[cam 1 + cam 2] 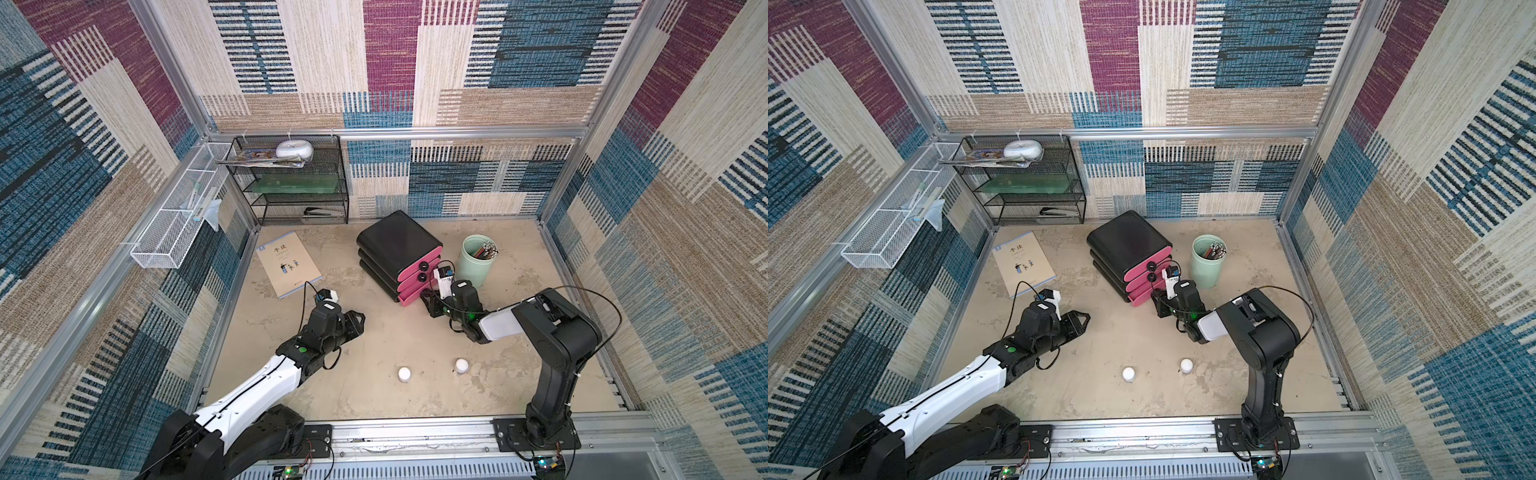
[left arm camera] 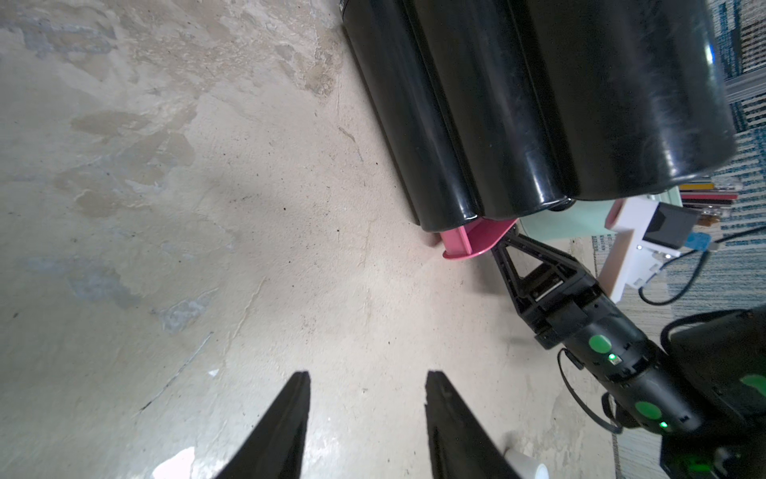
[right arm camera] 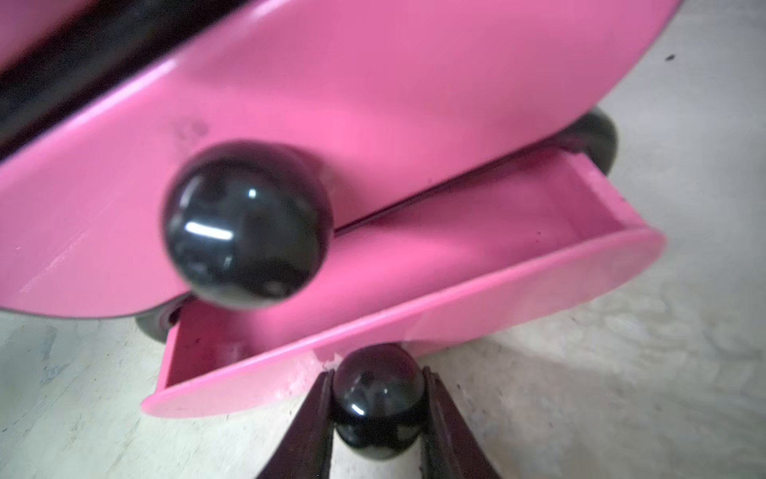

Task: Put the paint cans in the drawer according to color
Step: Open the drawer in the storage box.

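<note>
Nearest the arm bases, a white can point(image 1: 404, 374) and a second can point(image 1: 461, 365) stand apart on the table point(image 1: 374, 399). Beyond them the left gripper point(image 2: 367, 375) hangs low over bare table, its jaws partly apart and holding nothing. Farther on, the right gripper point(image 3: 378, 373) is clamped on the knob point(image 3: 377, 402) of the bottom drawer point(image 3: 497, 286), which sits pulled out a little from the drawer unit point(image 1: 397, 243). A cup point(image 1: 473, 266) stands just beside the unit.
</note>
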Robot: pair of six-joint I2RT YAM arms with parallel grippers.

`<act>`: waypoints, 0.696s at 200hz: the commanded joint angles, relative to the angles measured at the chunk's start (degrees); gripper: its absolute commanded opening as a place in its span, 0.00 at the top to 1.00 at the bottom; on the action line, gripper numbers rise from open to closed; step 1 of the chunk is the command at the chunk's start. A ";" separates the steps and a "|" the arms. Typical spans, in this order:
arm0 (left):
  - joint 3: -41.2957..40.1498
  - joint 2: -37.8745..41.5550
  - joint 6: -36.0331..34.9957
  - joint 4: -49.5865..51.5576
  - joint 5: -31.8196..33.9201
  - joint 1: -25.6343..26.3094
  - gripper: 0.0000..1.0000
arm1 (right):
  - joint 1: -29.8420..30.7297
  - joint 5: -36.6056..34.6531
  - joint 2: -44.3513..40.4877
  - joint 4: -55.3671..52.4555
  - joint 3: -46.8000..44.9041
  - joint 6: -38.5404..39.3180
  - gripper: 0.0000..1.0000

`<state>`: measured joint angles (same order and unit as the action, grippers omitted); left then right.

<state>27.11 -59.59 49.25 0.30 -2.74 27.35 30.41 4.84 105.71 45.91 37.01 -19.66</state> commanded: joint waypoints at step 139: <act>2.19 1.35 -7.21 4.58 -2.10 0.12 0.50 | 0.05 -1.41 -14.74 -7.67 -8.80 1.14 0.54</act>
<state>28.03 -58.72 45.84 3.53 -3.01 27.35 30.44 2.66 93.71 39.20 27.75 -17.80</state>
